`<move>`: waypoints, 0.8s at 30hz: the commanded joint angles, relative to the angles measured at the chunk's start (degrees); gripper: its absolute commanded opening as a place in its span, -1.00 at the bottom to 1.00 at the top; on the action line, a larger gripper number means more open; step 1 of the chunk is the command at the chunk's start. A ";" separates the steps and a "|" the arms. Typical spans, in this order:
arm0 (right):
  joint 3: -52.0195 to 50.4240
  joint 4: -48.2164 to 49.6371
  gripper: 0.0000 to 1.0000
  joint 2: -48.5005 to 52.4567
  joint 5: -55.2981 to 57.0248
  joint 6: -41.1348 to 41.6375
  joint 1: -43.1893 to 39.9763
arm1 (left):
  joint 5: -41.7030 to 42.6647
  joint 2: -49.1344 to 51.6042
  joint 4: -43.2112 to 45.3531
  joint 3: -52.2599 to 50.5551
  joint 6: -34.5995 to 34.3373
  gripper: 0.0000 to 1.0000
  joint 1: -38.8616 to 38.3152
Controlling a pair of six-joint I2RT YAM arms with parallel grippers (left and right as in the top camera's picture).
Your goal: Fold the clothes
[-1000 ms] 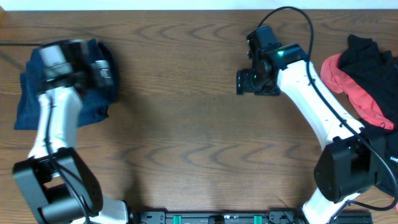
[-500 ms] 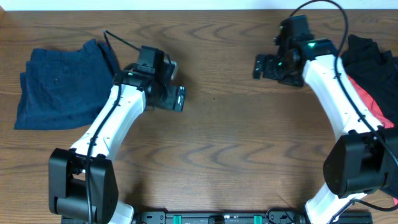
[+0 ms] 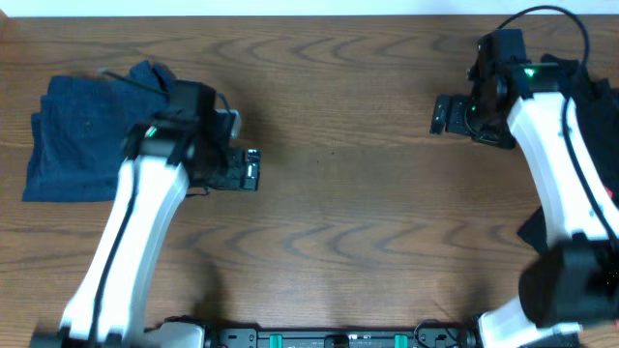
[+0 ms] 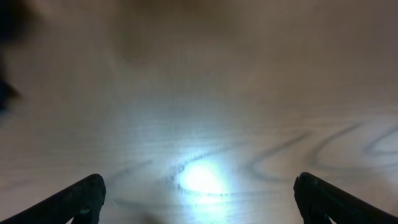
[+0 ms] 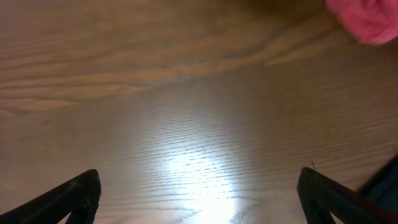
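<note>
Table (image 3: 338,242), wood.
Shorts (image 3: 73,135), navy, folded, at left edge.
Left gripper (image 3: 247,172), fingers spread, near shorts; drawn back leftward since the earlier frame.
Right gripper (image 3: 447,114), fingers spread; shifted toward right edge.
Coral garment (image 5: 364,22), clear in right wrist view; overhead, arm covers it.

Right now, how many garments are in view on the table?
3: navy shorts lying far left; a black garment and a coral-red one at the right edge, mostly hidden by the right arm. More may be hidden there.
</note>
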 commanded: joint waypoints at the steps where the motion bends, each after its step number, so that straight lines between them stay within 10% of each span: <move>1: -4.07 1.66 0.98 -9.07 3.02 0.94 2.60 | -3.43 -9.81 2.54 -3.74 0.37 0.96 -0.02; 13: -29.79 13.05 0.99 -43.21 11.04 4.07 7.96 | -4.59 -38.86 12.07 -22.53 0.13 0.96 -0.02; 24: -36.68 11.45 0.99 -53.18 10.97 3.98 7.96 | -4.55 -41.42 14.36 -23.69 0.13 0.96 -0.02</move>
